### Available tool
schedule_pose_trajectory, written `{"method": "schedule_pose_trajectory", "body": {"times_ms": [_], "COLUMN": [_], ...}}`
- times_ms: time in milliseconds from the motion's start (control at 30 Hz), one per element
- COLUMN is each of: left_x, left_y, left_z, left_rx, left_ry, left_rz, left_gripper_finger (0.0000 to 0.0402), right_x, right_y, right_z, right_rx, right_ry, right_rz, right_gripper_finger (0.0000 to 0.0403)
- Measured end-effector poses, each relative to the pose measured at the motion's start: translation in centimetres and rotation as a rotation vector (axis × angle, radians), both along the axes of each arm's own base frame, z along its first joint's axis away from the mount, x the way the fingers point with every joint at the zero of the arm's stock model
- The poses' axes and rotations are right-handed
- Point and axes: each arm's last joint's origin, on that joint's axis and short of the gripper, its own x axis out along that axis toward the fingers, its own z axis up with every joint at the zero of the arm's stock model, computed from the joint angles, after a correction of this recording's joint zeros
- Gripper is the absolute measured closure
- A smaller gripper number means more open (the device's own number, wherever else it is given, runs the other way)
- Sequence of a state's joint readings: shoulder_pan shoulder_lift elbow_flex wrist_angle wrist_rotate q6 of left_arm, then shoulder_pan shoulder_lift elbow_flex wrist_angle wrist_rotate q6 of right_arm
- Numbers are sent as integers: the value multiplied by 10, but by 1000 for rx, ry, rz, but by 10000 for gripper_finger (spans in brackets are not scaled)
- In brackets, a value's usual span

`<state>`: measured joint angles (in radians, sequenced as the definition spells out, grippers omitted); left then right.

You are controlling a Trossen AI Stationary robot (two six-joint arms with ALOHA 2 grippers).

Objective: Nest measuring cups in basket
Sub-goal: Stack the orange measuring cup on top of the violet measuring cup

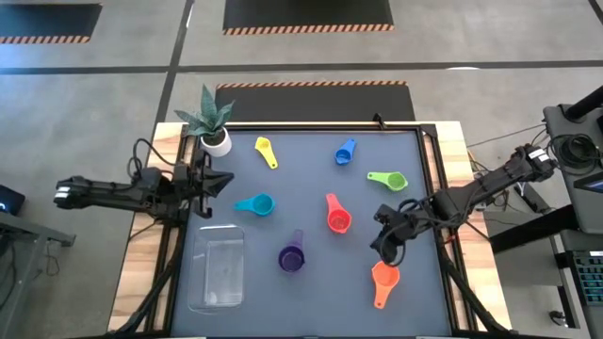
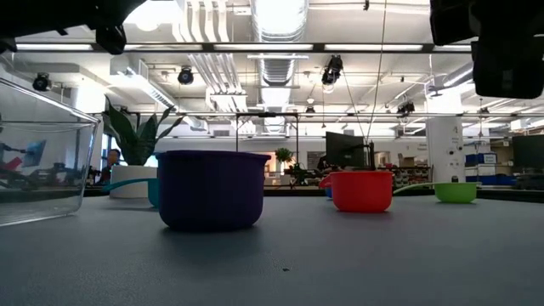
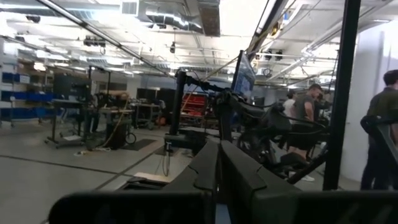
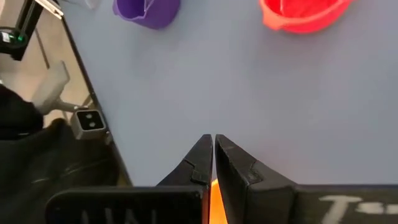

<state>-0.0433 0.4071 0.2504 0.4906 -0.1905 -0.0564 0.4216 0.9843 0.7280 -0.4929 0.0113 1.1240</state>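
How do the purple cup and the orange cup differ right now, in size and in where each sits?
The purple cup looks larger and deeper than the orange cup. Purple sits just right of the clear basket, with no arm over it; orange lies near the table's right side, directly below the right pincer, which is shut. Purple's handle points toward the table's far edge, orange's toward the near edge. Both rest on the mat, outside the basket.

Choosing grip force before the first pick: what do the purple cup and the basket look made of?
Purple cup: likely moulded plastic, opaque with a dull, matte wall and little glare. Basket: probably clear rigid plastic, glossy; the room shows through its wall and the rim catches light.
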Motion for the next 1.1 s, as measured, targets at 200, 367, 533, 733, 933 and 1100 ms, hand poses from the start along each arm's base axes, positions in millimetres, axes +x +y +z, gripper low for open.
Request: {"method": "schedule_pose_trajectory", "body": {"times_ms": [200, 367, 533, 733, 933, 1100], "left_x": [10, 19, 24, 23, 21, 20], "left_y": [-1, -3, -3, -3, -3, -2], "left_z": [0, -2, 2, 5, 7, 9], "left_rx": [-29, -39, -15, 48, 88, 119], "left_ry": [-16, -18, -75, -109, -118, -141], "left_rz": [-38, -67, -58, -30, -10, 7], "left_gripper_finger": [402, 402, 402, 402, 402, 402], "right_x": [1, 1, 1, 0, -6, 0], "right_y": [-1, -2, 0, 13, 29, 48], "right_z": [0, 0, 1, 3, -2, 1], "right_rx": [-109, -160, -119, 22, 196, 260], "right_ry": [-48, -69, -63, -52, 66, 146], "right_rz": [29, 51, 21, 12, -51, -64], "right_gripper_finger": [394, 394, 394, 394, 394, 394]}}
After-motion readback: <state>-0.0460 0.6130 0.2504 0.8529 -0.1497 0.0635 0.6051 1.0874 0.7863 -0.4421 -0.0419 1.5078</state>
